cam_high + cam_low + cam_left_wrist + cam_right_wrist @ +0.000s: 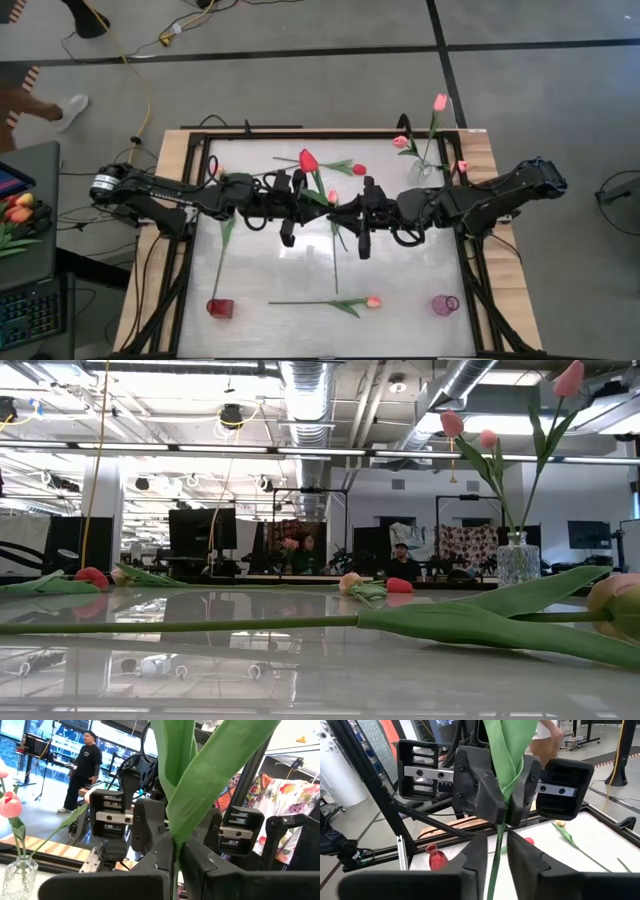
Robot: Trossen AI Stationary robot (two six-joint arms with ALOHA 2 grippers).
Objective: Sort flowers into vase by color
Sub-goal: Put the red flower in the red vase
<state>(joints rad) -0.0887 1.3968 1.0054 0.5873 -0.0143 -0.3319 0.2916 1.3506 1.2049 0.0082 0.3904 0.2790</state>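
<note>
Your left gripper [506,795] had clamped the flower [333,197] mid-table; your right gripper [172,832], just opposite, stood narrowly parted around its stem.

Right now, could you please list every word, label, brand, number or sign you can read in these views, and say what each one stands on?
None can be read.
Monitor beside the table: coloured screen, any text too small to tell.
Keyboard: key legends too small.
Patterned cloth in the room behind: flower print only, no lettering.
Left hand and right hand, both at one tulip's leaves: no markings legible on their housings.
</note>
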